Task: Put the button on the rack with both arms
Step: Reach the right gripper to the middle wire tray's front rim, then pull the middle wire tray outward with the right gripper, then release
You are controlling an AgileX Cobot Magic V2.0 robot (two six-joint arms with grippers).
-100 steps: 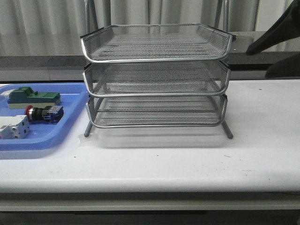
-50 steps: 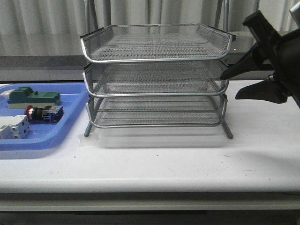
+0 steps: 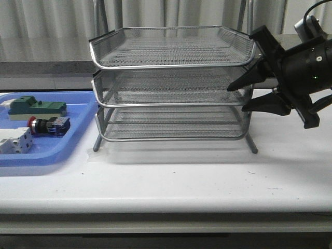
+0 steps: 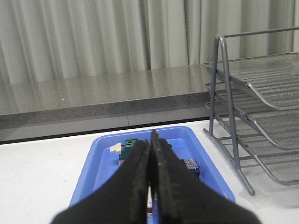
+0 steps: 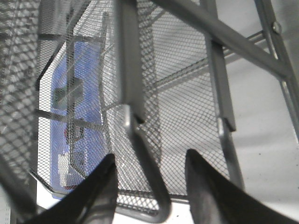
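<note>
The button (image 3: pixel 45 125), red-headed with a blue rear block, lies in the blue tray (image 3: pixel 52 158) at the left. The left wrist view shows only its blue block (image 4: pixel 190 165). My left gripper (image 4: pixel 150 140) is shut on nothing and is held up short of the tray. The silver three-tier rack (image 3: pixel 171 62) stands mid-table. My right gripper (image 3: pixel 236 99) is open at the rack's right side, level with the middle tier. In the right wrist view the right gripper (image 5: pixel 149 156) straddles a rim wire of the rack (image 5: pixel 140 140) without closing on it.
A green block (image 3: pixel 36 107) and a white block (image 3: pixel 14 141) share the tray with the button. The rack's legs (image 3: pixel 252 145) stand on the white table (image 3: pixel 207 181). A grey ledge and curtains run behind.
My right arm has swung in from the far right and down to the rack's right side. Its open fingers now reach over the rack's rim. The button and rack have not moved.
</note>
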